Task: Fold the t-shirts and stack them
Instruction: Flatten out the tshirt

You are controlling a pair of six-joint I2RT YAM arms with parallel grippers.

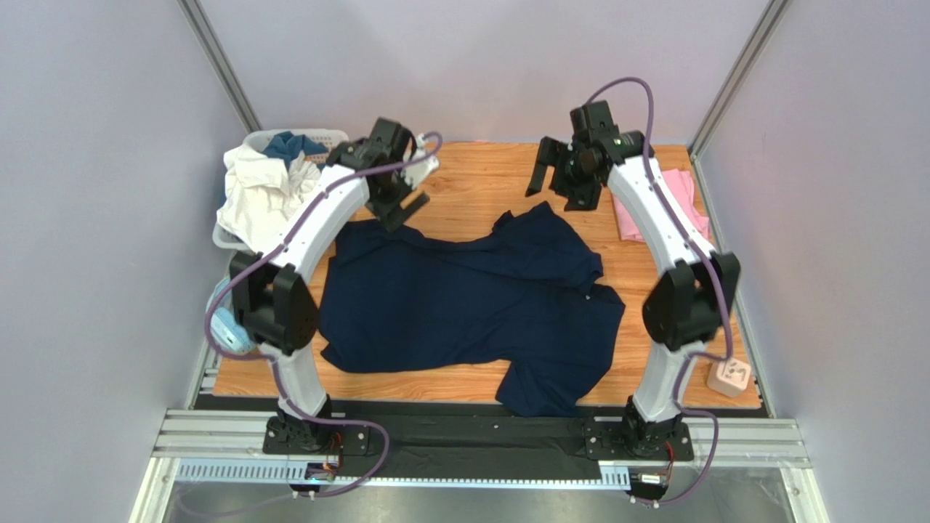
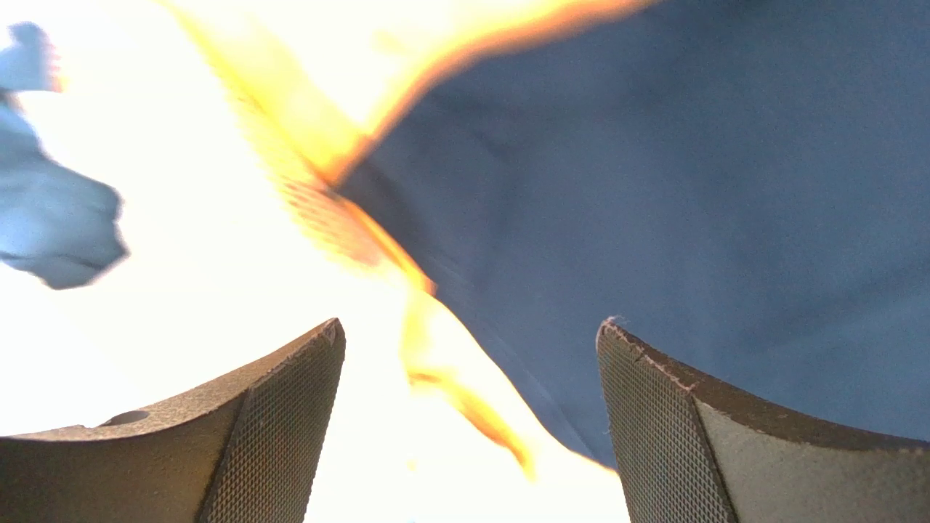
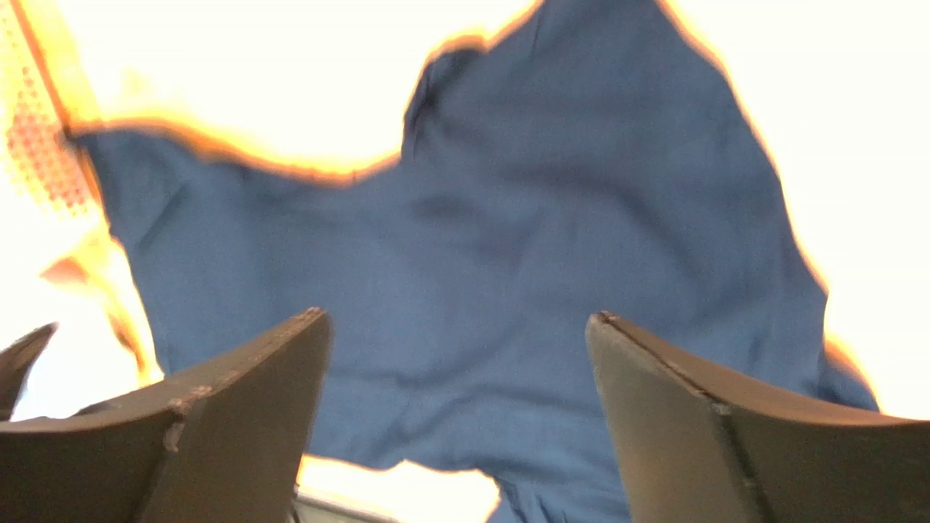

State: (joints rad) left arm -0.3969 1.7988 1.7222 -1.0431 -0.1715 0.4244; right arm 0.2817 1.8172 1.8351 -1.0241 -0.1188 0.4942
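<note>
two hands hang over the far half of the bench (image 1: pixel 480 174) in the top view. the left hand (image 1: pixel 402 202) hovers above the far left corner of the navy t-shirt (image 1: pixel 469 305), jaws wide and empty. the right hand (image 1: pixel 557 180) is above the shirt's far edge, also wide. the navy t-shirt lies spread and rumpled across the middle of the bench. the pink t-shirt (image 1: pixel 668 207) lies at the far right edge, partly behind the right arm. a basket (image 1: pixel 262 142) of clothes sits far left.

in the left wrist view, both fingers (image 2: pixel 273 436) stand well apart over the navy cloth's edge, with nothing between them.

in the right wrist view, the fingers (image 3: pixel 677 436) are spread wide above navy cloth, gripping nothing.
</note>
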